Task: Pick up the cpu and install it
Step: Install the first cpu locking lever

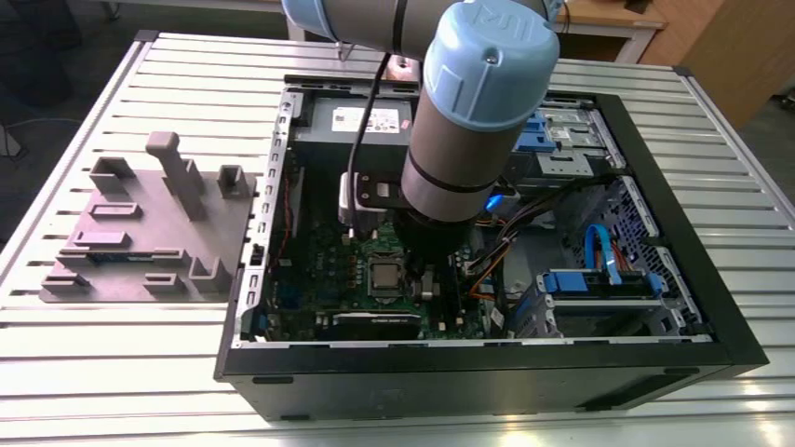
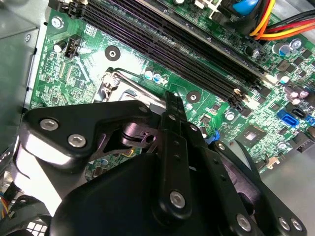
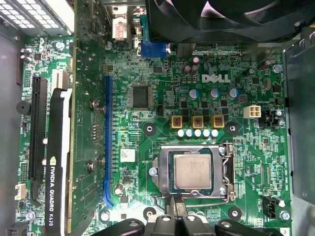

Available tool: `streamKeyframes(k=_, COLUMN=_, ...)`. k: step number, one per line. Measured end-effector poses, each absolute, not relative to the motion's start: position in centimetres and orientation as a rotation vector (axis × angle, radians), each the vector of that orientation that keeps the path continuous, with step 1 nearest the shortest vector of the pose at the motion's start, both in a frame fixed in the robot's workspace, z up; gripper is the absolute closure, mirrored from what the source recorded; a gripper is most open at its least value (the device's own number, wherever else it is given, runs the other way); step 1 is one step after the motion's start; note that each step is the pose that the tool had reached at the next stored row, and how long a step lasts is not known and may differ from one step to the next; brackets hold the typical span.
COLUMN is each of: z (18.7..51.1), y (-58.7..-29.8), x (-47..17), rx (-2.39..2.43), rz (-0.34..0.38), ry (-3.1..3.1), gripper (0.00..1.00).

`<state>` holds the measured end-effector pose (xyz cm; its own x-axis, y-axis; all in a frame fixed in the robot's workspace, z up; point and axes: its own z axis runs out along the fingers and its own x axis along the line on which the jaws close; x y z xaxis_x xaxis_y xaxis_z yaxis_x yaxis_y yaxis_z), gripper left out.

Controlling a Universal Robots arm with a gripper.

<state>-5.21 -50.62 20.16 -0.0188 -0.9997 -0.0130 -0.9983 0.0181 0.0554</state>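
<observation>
The case (image 1: 497,377) is lying open on its side, and the board (image 3: 147,98) is facing up inside it. Toward the near side of the board, the cpu (image 3: 193,168) is sitting flat and square in the socket (image 3: 161,172), so the pick-up and the placing are looking done. Whether the socket's frame is clamped down is hard to judge from here, so that may be what is left.

The cpu is showing as a small silver-grey square with a dull sheen, level, with its edges lining up with the frame around it.

The gripper (image 3: 179,206) is hanging just beside the socket's edge, and the cpu is not in its grasp. It is closed. Farther back, the arm (image 1: 478,112) is reaching down into the case.
</observation>
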Motion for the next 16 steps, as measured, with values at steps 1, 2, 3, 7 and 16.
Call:
streamKeyframes(k=1, z=20.16, y=-50.62, x=-5.21, rx=2.18, rz=-0.076, ry=-2.219, gripper=0.89)
streamKeyframes(k=2, z=20.16, y=-50.62, x=-5.21, rx=2.181, rz=-0.076, ry=-2.219, gripper=0.89)
streamKeyframes(k=3, z=20.16, y=-50.62, x=-5.21, rx=2.181, rz=-0.076, ry=-2.218, gripper=0.89)
streamKeyframes(k=7, z=20.16, y=-50.62, x=-5.21, rx=2.184, rz=-0.076, ry=-2.216, gripper=0.89)
streamKeyframes(k=16, z=20.16, y=-50.62, x=-5.21, rx=2.188, rz=-0.075, ry=-2.211, gripper=0.89)
